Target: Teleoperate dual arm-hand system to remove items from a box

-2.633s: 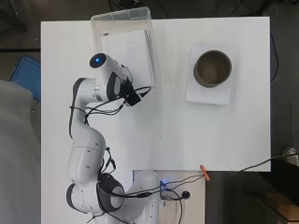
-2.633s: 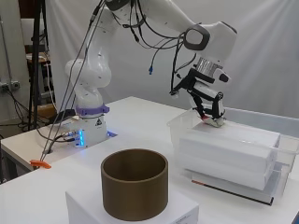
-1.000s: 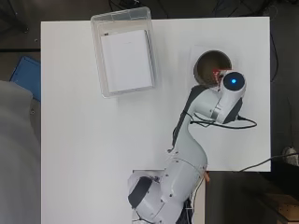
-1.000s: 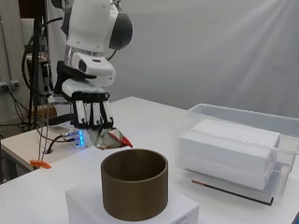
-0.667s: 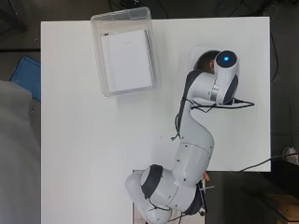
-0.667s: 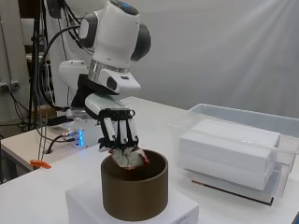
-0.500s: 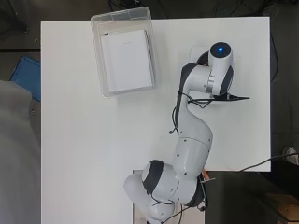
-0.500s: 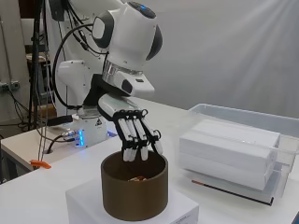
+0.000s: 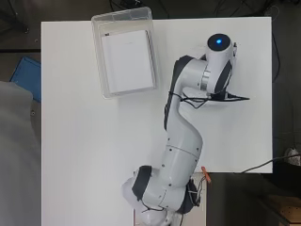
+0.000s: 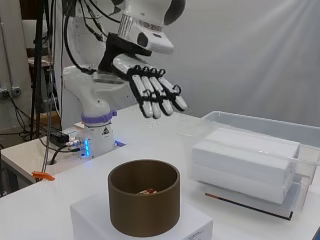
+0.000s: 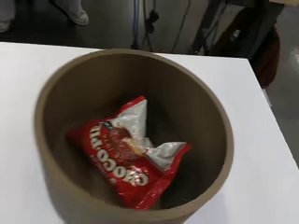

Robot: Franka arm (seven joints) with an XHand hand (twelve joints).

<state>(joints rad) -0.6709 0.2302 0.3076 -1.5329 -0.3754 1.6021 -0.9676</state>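
- Since half a second ago the black and white hand [image 10: 152, 90] has risen from the mouth of the brown cylindrical container [image 10: 144, 202] to well above it, and its fingers have gone from spread over the rim to straight and relaxed, holding nothing.
- Released, the red and white crinkled snack packet [image 11: 130, 161] lies at the bottom of the brown container, which stands on a flat white block [image 10: 90, 215] near the right edge of the white surface [image 9: 94, 155].
- Directly below the hand is the packet, as the wrist view looks straight down into the container; only a sliver of it shows over the rim in the side view.
- Flat and crumpled, the packet has its long axis slanting across the container floor, one silvery-white end towards the wall.
- Across the surface at its far-left corner, well apart from the hand, sits the clear plastic box [image 9: 123, 16], a white rectangular package [image 9: 128, 61] filling most of it.
- Judging by this, the next move turns on carrying the hand leftward across the surface to the box, then down onto whatever remains there.
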